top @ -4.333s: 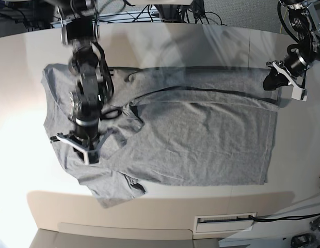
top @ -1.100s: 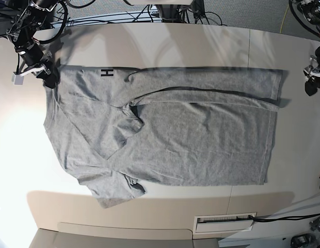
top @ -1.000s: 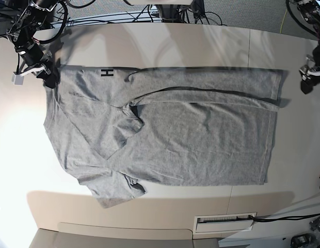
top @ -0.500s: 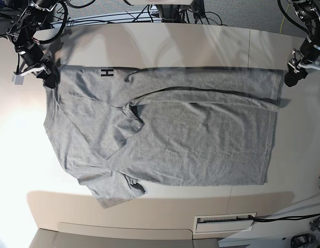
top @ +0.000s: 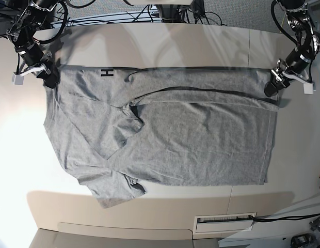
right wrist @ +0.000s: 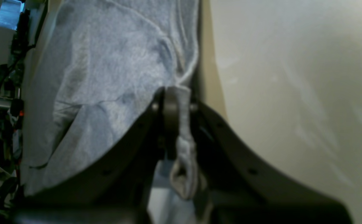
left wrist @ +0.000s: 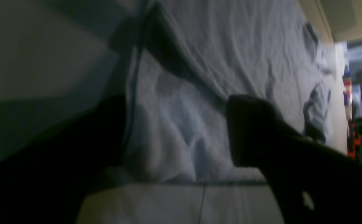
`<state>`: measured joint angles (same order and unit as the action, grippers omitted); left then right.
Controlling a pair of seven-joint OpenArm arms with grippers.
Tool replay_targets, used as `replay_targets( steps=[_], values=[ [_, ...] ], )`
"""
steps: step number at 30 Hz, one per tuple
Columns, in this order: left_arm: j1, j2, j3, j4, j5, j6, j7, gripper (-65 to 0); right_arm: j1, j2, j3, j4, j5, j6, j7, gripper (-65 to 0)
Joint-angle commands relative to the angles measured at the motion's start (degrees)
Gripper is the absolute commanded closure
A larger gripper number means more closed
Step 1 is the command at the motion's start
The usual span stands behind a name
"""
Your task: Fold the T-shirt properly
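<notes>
Currently T-shirt (top: 165, 129) lies spread flat on table (top: 165, 44), partly folded: one long edge turned over along far side, black letter H (top: 107, 73) showing near that fold. Right gripper (right wrist: 176, 102) at far corner on base view's left, fingers clenched on bunched grey hem, cloth pinched between them. Left gripper (left wrist: 176, 130) at opposite far corner, fingers spread wide over shirt edge, one either side of hem, nothing grasped.

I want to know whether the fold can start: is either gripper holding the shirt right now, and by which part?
The right gripper is shut on the T-shirt, pinching its edge at a corner. The left gripper is open astride the opposite corner, holding nothing.
</notes>
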<state>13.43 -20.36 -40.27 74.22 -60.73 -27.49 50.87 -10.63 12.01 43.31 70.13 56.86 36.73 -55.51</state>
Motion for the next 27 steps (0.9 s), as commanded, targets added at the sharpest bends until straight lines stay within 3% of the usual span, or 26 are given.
replay_targets(
  steps=[1,10,12,15,17,21,27],
  values=[
    [0.11,-0.79,0.00,0.31,0.66,0.39,1.99,-41.8,-0.48,-0.11,-0.09,-0.48,-1.66,-1.92,-1.90,0.0],
    [2.14,-0.76,0.00,0.31,-1.73,-2.25,4.37,-38.9,-0.48,-0.11,-0.09,-0.48,-1.64,-1.84,-1.90,0.0],
    [2.12,-0.79,0.00,0.31,-2.12,-2.45,4.42,-29.5,-0.50,-0.11,-0.09,-0.48,-1.66,-1.84,-1.92,0.0],
    [1.97,-0.79,-0.15,0.31,-2.84,-5.07,3.89,-0.7,-0.50,-0.11,-0.09,-0.48,-1.62,-1.84,-1.92,0.0],
    [1.97,-0.79,-0.76,0.31,-3.23,-6.19,3.67,0.0,-0.52,-0.11,-0.09,-0.48,-0.92,-1.55,-1.92,0.0],
    [2.01,-0.76,-4.46,0.31,-4.79,-7.13,5.86,0.0,-1.03,-0.09,-0.09,-0.33,-0.68,2.03,-3.04,0.0],
    [6.73,-2.05,-12.35,0.31,-12.55,-10.10,11.30,0.0,-5.07,-0.02,-0.09,1.53,0.79,2.10,-4.50,0.0]
  ],
)
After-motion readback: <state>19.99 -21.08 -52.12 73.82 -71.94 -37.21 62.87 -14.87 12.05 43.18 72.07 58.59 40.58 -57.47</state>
